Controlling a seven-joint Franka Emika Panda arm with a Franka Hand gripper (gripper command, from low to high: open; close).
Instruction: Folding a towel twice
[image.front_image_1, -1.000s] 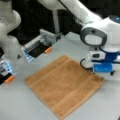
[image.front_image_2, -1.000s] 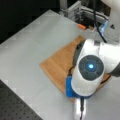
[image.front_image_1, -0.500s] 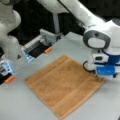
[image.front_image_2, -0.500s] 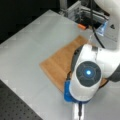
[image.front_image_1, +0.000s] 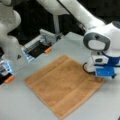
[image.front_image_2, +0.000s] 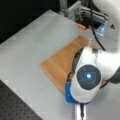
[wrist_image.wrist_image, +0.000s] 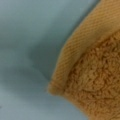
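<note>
The tan towel (image.front_image_1: 63, 85) lies spread flat in a single layer on the grey table, one corner pointing to a front view's right. My gripper (image.front_image_1: 102, 77) is down at that right corner, its blue hand just above the cloth; its fingers are hidden under the hand. In a front view the towel (image.front_image_2: 60, 65) is partly covered by my white wrist, with the blue gripper hand (image.front_image_2: 70, 96) low at its near edge. The wrist view shows the towel corner (wrist_image.wrist_image: 82, 72) very close, its smooth woven band over the fluffy pile, on bare table.
A second white arm (image.front_image_1: 10, 37) stands at a front view's left. Metal fixtures with orange tabs (image.front_image_1: 47, 50) sit behind the towel, also in the other view (image.front_image_2: 82, 26). A black perforated board (image.front_image_2: 15, 107) borders the table's lower left.
My gripper has sunk a little lower and slightly right onto the towel's right corner. The towel has not moved.
</note>
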